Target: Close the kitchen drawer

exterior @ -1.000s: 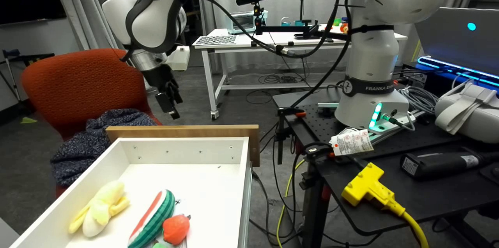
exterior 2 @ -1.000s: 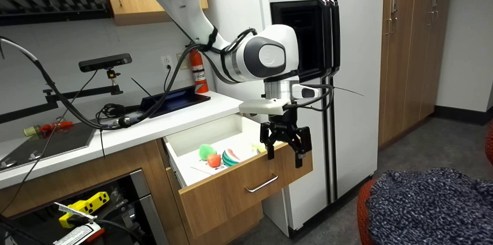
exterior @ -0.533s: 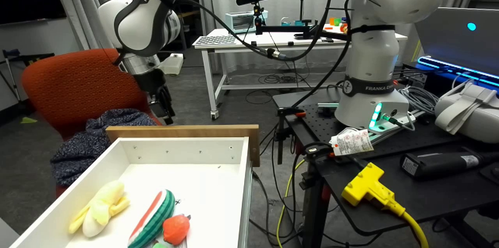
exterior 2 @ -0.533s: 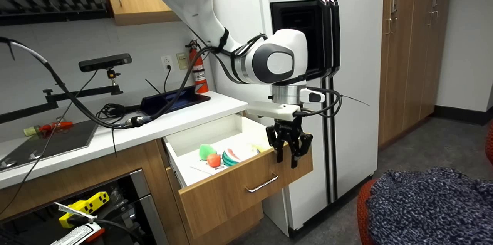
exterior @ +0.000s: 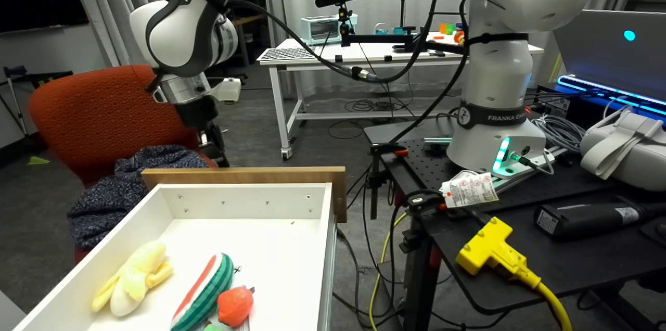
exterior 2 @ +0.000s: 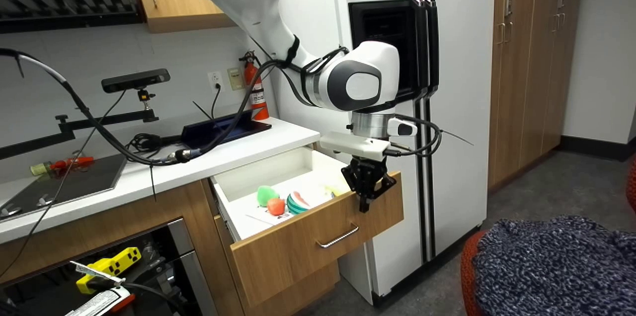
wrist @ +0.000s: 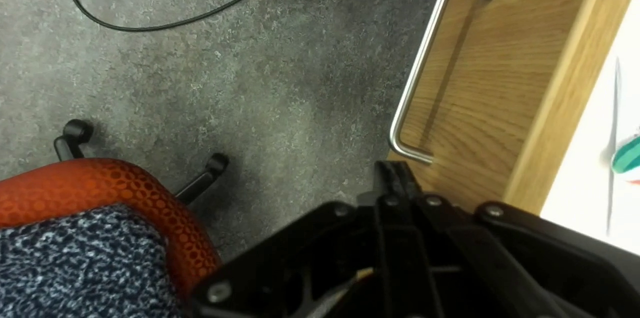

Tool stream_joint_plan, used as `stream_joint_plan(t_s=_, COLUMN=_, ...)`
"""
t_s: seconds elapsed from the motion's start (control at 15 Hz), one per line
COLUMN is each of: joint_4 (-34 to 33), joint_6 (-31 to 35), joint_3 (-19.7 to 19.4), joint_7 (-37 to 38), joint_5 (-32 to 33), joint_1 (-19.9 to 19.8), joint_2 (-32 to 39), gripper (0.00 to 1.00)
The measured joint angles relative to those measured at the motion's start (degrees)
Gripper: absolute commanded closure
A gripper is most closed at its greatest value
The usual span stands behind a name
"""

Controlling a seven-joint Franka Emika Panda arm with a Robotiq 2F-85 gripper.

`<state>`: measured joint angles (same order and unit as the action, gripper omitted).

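Note:
The kitchen drawer (exterior 2: 278,261) stands pulled out from the counter, its wooden front facing the room and its white interior (exterior: 244,203) showing. A silver bar handle (exterior 2: 338,237) is fixed to that front. My gripper (exterior 2: 364,205) points down at the outer side of the drawer front, on the refrigerator side of the handle. In the wrist view its fingertips (wrist: 407,183) meet with nothing between them, close below one end of the handle (wrist: 417,68) in the picture. Whether they touch the wood I cannot tell. In an exterior view the front board partly hides the fingers.
Inside the drawer lie a yellow toy (exterior: 135,279), a watermelon toy (exterior: 205,289), a red-orange toy (exterior: 235,306) and a green toy (exterior 2: 267,196). An orange chair (exterior: 114,117) with a dark knitted cloth (exterior 2: 556,266) stands before the drawer. A refrigerator (exterior 2: 462,107) rises beside it.
My gripper has shifted sideways toward the refrigerator and a little lower, and its fingers have come together from wide apart. The drawer has not moved.

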<state>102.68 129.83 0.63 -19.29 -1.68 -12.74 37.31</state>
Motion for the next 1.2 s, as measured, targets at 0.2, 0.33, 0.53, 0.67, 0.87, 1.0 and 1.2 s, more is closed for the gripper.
stream_joint_plan(t_s=0.2, joint_4=-0.28, joint_6=-1.15, joint_3=1.32, joint_7=-2.19, joint_5=-0.01, joint_1=-0.13, joint_2=0.32, gripper=1.00)
stream_joint_plan(t_s=0.33, joint_4=-0.44, joint_6=-1.72, joint_3=2.12, joint_7=-3.80, joint_5=-0.10, joint_1=-0.17, joint_2=0.32, gripper=1.00)
stream_joint_plan(t_s=0.53, joint_4=-0.68, joint_6=-2.51, joint_3=3.50, joint_7=-6.62, joint_5=-0.66, joint_1=-0.28, joint_2=0.22, gripper=1.00)
stream_joint_plan(t_s=0.67, joint_4=-0.72, joint_6=-3.37, joint_3=4.67, joint_7=-9.78, joint_5=-1.37, joint_1=-0.44, joint_2=-0.06, gripper=1.00)
stream_joint_plan(t_s=0.87, joint_4=-1.17, joint_6=-7.86, joint_3=6.83, joint_7=-15.72, joint_5=-1.59, joint_1=-0.55, joint_2=-0.85, gripper=1.00)
stream_joint_plan(t_s=1.0, joint_4=-1.67, joint_6=-11.87, joint_3=8.15, joint_7=-19.15, joint_5=-1.60, joint_1=-0.39, joint_2=-1.44, gripper=1.00)
stream_joint_plan(t_s=1.2, joint_4=-2.13, joint_6=-16.88, joint_3=9.42, joint_7=-23.59, joint_5=-1.60, joint_1=0.31, joint_2=-2.63, gripper=1.00)
